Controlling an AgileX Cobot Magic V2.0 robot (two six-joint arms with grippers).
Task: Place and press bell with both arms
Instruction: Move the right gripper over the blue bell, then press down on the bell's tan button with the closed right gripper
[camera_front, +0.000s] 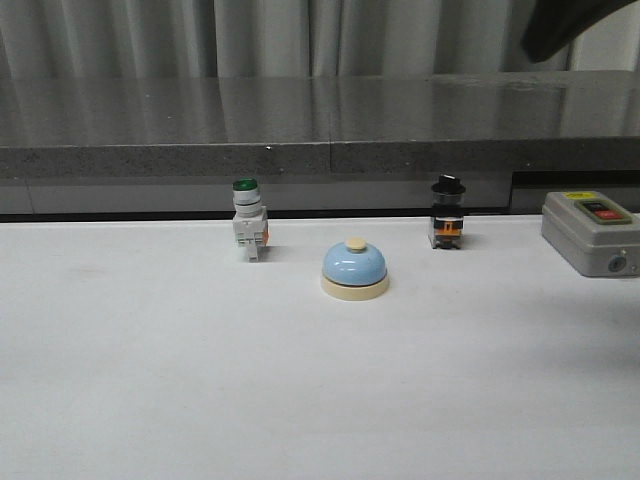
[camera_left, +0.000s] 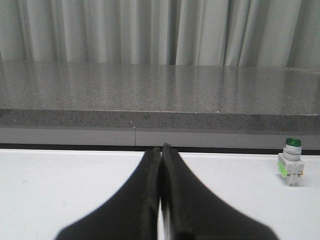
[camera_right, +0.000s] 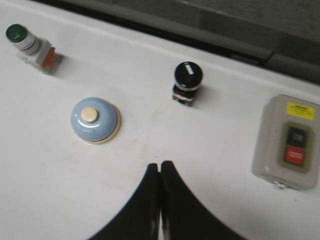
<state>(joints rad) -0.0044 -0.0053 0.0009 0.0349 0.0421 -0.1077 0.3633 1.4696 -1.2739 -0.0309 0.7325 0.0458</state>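
step: approach, bell (camera_front: 355, 270) frame-centre on bench (camera_front: 150, 380) | both end effectors closed, empty: left (camera_left: 160, 150), right (camera_right: 160, 165) | next: right descends onto button

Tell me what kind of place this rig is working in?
Probably a lab test bench: a plain white table, a grey curtain behind, and industrial switches such as the grey button box beside the bell.

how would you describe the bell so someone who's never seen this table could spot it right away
On the white table in front of the grey stone ledge, look between the green-capped switch and the black-knobbed switch, slightly nearer the camera. The bell sits there alone. It is the only rounded light-blue dome, with a cream base and cream button on top.
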